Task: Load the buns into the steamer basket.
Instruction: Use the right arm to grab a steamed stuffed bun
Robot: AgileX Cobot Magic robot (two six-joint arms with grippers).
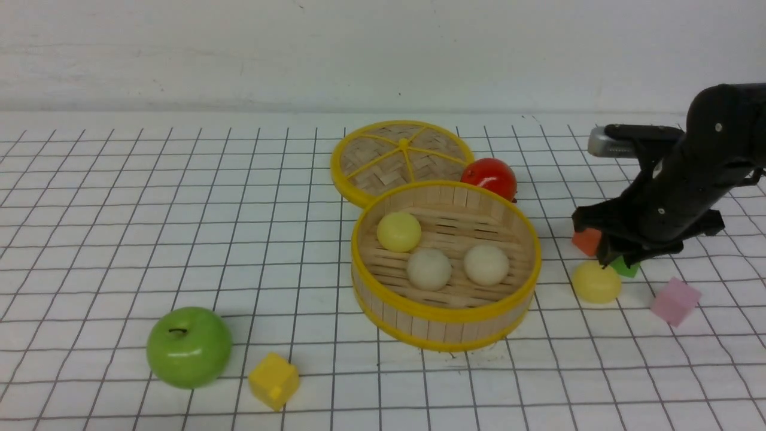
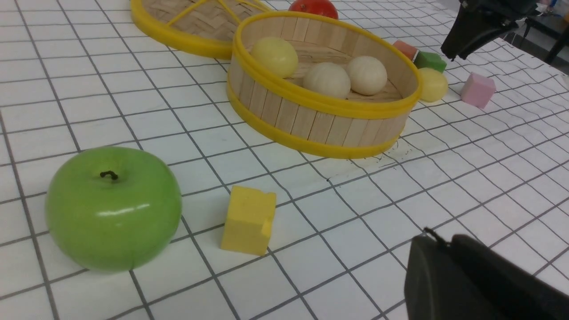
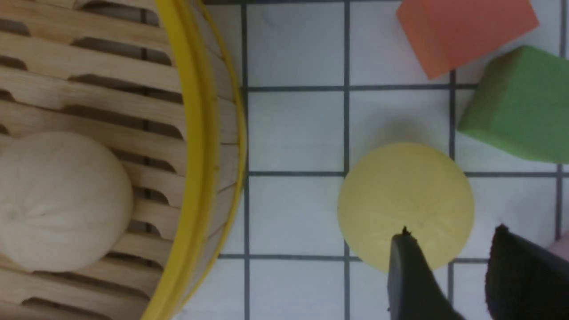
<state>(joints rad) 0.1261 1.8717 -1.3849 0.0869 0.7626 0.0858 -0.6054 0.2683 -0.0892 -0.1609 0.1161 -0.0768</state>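
Jaws parted, right gripper hangs over a yellow bun; left gripper jaws shut.

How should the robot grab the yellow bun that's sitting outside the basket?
Come straight down from above and pinch the yellow bun across its widest middle. It is a smooth round dome, so a higher grip would likely slip off. The right gripper hangs open over it; keep fingers clear of the green cube.
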